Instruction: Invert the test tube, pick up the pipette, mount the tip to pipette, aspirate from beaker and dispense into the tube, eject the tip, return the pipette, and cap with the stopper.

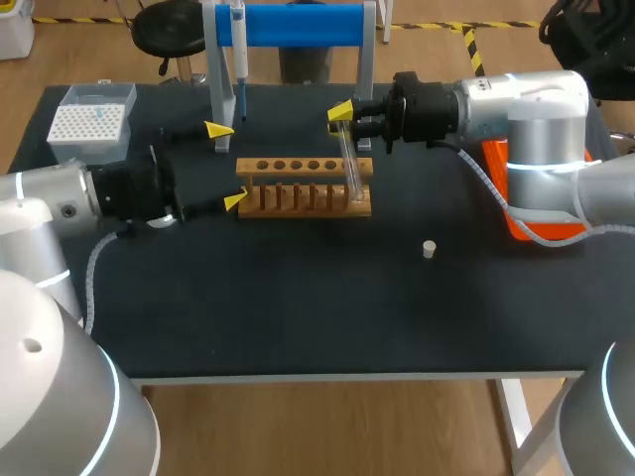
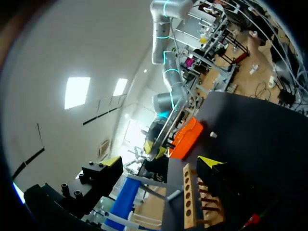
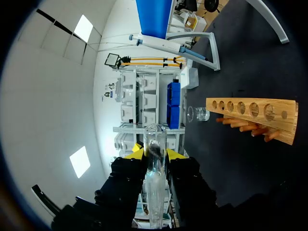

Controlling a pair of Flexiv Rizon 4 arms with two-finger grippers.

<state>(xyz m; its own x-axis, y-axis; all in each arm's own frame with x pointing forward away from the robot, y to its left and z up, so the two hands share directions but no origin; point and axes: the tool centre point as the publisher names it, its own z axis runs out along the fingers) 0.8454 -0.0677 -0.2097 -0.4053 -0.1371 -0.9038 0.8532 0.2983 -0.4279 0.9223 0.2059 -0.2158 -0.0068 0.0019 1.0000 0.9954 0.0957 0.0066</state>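
A clear test tube [image 1: 349,164] leans over the right end of the wooden rack [image 1: 298,165], and my right gripper [image 1: 343,121] is shut on its upper part. In the right wrist view the test tube [image 3: 155,159] stands between the two yellow fingertips [image 3: 136,149]. My left gripper [image 1: 227,166] is open and holds nothing, with its tips just left of the rack. The pipette [image 1: 239,50] hangs on the blue stand [image 1: 298,25] behind the rack. A small white stopper [image 1: 429,249] lies on the table right of the rack. A glass beaker [image 3: 198,114] shows left of the rack [image 3: 255,113].
A white tip box [image 1: 91,121] sits at the back left. An orange tray [image 1: 516,203] lies under my right arm. The left wrist view shows the rack [image 2: 190,197], the orange tray [image 2: 185,139] and the stopper [image 2: 212,134].
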